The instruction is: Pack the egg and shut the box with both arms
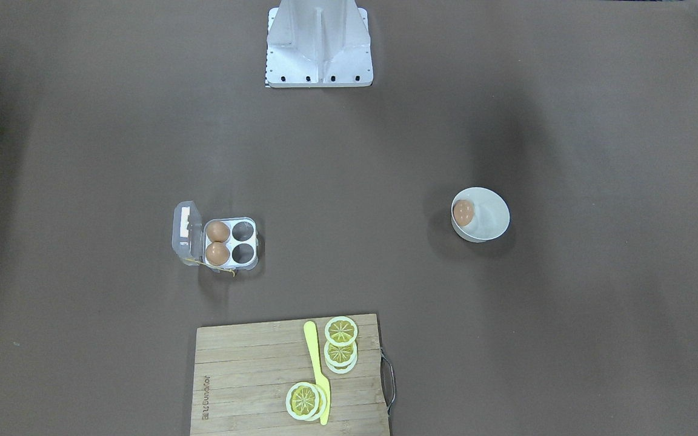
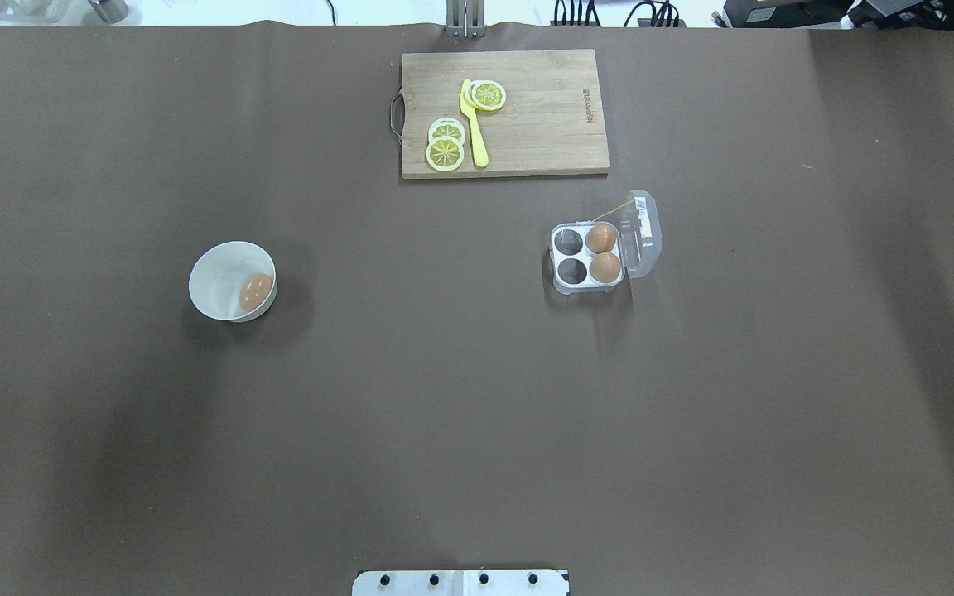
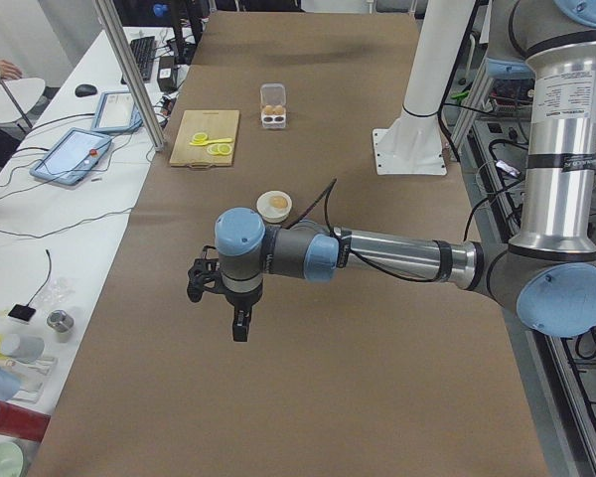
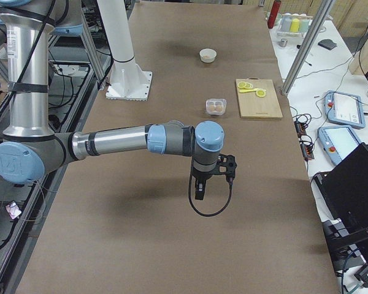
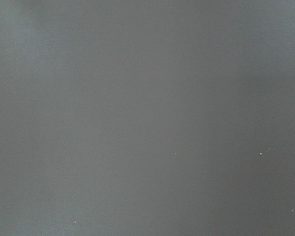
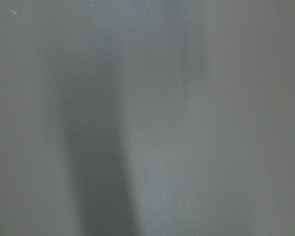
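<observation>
The egg lies in a round white bowl, also seen from overhead. The box stands open, its lid swung back, with two brown eggs in the cells beside the lid and two cells empty; it also shows overhead. My left gripper hangs above bare table, nearer the camera than the bowl. My right gripper hangs above bare table, nearer than the box. I cannot tell whether either is open or shut. Both wrist views show only table.
A wooden cutting board with lemon slices and a yellow knife lies at the table's far edge from the robot. The white base block stands at the robot's side. Desks with tablets line the operators' side.
</observation>
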You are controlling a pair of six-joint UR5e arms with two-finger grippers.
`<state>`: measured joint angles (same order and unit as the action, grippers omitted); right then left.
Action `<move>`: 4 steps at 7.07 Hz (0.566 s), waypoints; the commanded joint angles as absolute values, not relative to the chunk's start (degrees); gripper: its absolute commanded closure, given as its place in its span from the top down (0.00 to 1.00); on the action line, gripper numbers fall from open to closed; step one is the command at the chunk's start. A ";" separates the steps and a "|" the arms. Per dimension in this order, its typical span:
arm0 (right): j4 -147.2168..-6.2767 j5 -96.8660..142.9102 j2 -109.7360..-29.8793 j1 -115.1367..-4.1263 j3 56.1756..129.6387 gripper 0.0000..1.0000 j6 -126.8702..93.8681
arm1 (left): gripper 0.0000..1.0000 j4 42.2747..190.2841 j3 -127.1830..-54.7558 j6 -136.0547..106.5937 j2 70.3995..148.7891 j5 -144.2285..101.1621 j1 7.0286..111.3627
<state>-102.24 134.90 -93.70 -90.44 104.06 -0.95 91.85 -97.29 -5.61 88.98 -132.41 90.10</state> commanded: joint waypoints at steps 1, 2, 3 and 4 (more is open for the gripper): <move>-102.22 135.09 -93.60 -90.44 104.32 1.00 -1.23 | 0.98 92.46 -97.38 -5.54 88.68 -132.45 90.26; -102.22 135.00 -93.60 -90.44 104.41 1.00 -1.23 | 0.98 92.46 -97.03 -5.54 88.77 -132.63 90.18; -102.22 135.09 -93.52 -90.44 104.50 1.00 -1.23 | 0.98 92.46 -96.94 -5.54 88.86 -132.54 90.09; -102.22 135.09 -93.60 -90.44 104.50 1.00 -1.32 | 0.98 92.46 -96.77 -5.54 88.94 -132.54 90.00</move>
<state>-102.22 135.06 -93.57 -90.44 104.44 -1.24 92.44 -96.97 -5.54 88.84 -132.55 90.10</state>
